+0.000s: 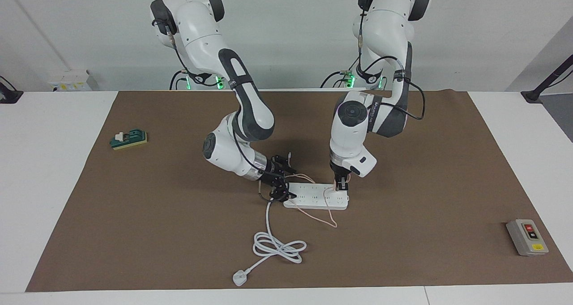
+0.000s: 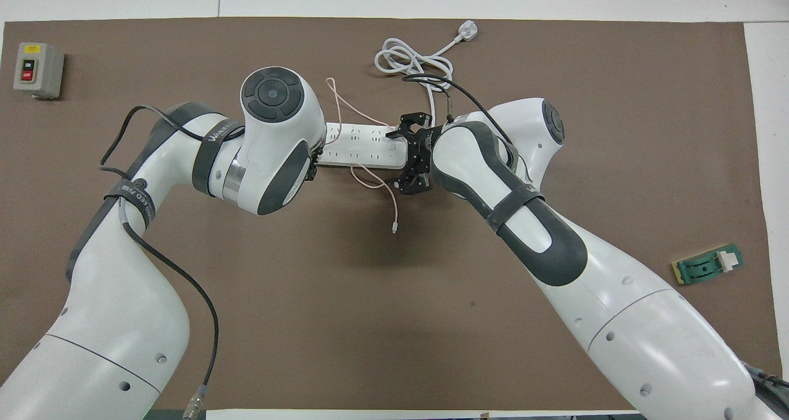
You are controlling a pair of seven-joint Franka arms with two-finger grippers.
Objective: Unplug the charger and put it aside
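The white power strip [image 1: 313,196] lies mid-mat. My left gripper [image 1: 341,187] points down at the strip's end toward the left arm's end of the table and is shut on the small pale pink charger, which its fingers mostly hide. In the overhead view the left wrist covers that gripper and the charger. The thin pink cable [image 1: 329,217] loops over the strip [image 2: 363,145] and trails onto the mat [image 2: 394,210]. My right gripper [image 1: 288,183] is open, low at the strip's cord end, with its fingers spread to either side of that end [image 2: 397,161].
The strip's thick white cord [image 1: 277,247] lies coiled farther from the robots, ending in a white plug [image 1: 239,278]. A grey switch box [image 1: 527,237] sits toward the left arm's end. A green block [image 1: 129,139] sits toward the right arm's end.
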